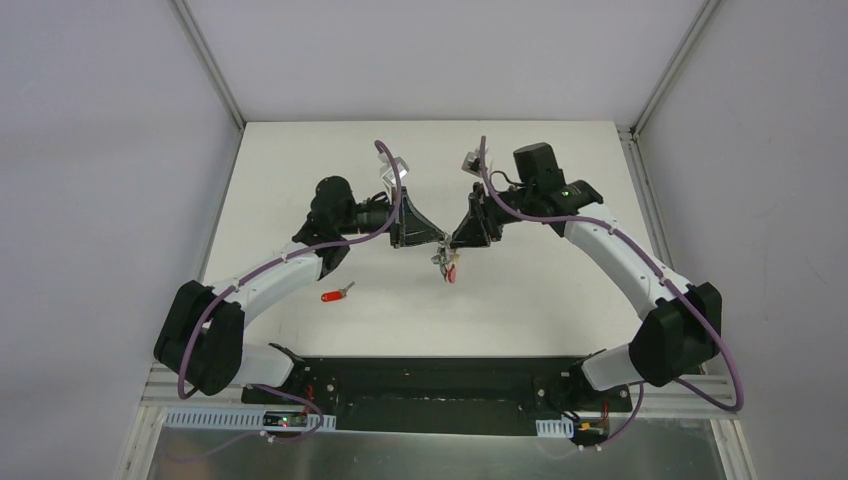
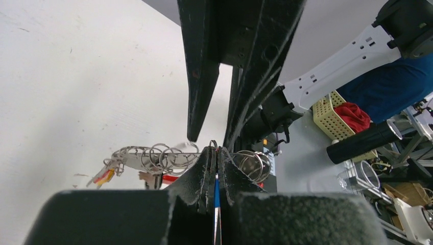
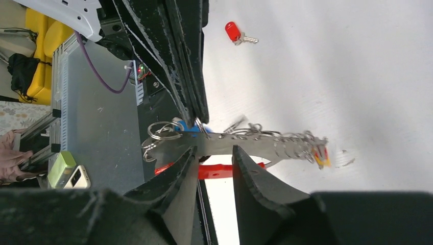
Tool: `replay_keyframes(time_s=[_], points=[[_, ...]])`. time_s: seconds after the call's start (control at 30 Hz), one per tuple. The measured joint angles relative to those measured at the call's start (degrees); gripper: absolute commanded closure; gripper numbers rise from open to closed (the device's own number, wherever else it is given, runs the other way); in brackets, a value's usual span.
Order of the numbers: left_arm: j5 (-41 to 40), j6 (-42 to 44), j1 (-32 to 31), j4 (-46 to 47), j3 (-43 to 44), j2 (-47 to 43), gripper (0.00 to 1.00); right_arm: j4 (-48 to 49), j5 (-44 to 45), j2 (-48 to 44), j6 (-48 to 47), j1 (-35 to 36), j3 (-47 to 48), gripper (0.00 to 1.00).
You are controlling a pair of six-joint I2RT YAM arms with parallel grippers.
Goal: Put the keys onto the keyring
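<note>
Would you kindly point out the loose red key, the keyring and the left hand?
red key [image 3: 232, 31]: right wrist view, on its red head.
keyring [image 3: 288, 142]: right wrist view, on the ring cluster.
left hand [image 2: 217, 151]: left wrist view, where its fingertips meet.

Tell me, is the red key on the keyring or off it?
Off. The red key lies by itself on the table, apart from the keyring.

keyring [image 1: 446, 262] too small overhead; blue key [image 2: 217, 199] mostly hidden
</note>
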Motion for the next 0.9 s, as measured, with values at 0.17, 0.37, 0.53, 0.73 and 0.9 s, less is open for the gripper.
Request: replay_keyframes(time_s=[0.17, 0.37, 0.53, 0.73, 0.9], points=[[1.62, -0.44, -0.02, 1.86, -0.13, 0.02, 1.00, -0.59, -0.70, -1.62, -1.31, -2.10, 0.04, 0.71], [2.56, -1.31, -0.02, 3.96, -0.83, 0.00, 1.00, -1.44, -2.69, -1.90, -1.90, -2.19, 0.24, 0.70], [2.95, -1.53, -0.02, 3.93, -0.96, 0.00, 1.00, -1.31, -4.37, -1.84, -1.84, -1.79, 0.46, 0.70], [3.48, -1.53, -0.02, 3.74, -0.96, 0.00, 1.00, -1.25, -4.87, -1.31, -1.73, -0.33, 1.38, 0.70], [3.50, -1.51, -0.02, 3.63, -0.96, 0.00, 1.00, -1.22, -4.76, -0.35, -1.62, 0.63, 1.44, 0.75]])
